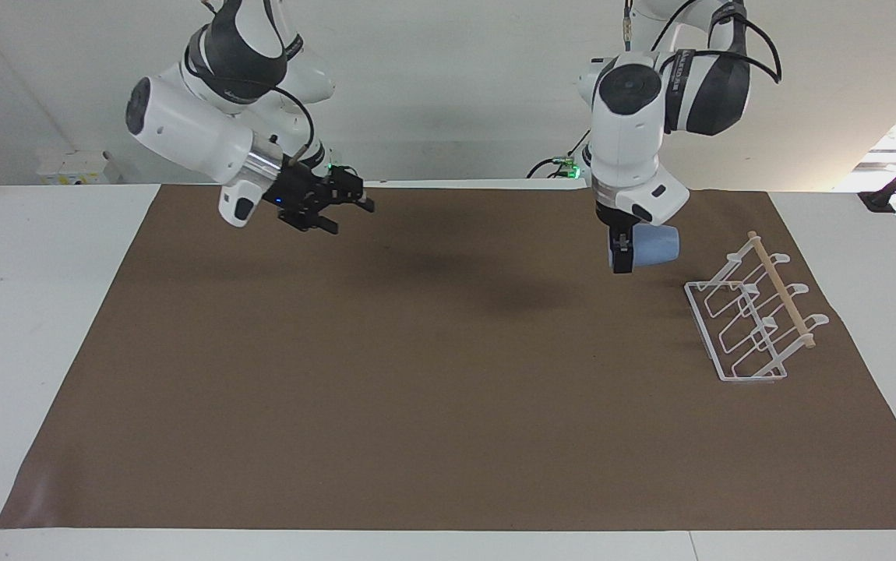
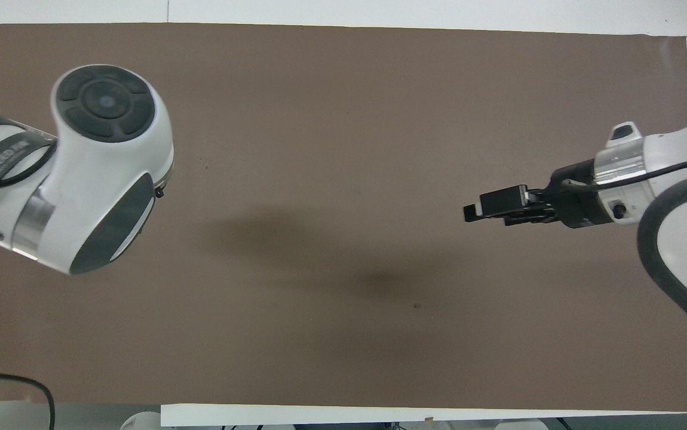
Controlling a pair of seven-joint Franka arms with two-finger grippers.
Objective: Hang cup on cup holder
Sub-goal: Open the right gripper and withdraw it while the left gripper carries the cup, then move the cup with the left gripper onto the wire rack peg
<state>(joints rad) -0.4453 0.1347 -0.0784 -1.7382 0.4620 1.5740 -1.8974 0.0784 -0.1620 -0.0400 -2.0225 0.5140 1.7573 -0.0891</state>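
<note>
Opposed high cameras, shared brown mat [image 1: 432, 374]

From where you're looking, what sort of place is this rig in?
Probably a robotics lab bench, not a kitchen: two arms at a white table with a brown mat, bare walls, and only the cup holder and the cup in the left gripper.

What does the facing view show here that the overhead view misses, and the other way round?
Only the facing view shows the blue cup held on its side by the left gripper over the brown mat, close to the white wire rack. The overhead view adds nothing of its own; the left arm's bulk hides the cup, and most of the rack too. Both show the right gripper, jaws open and empty.
</note>
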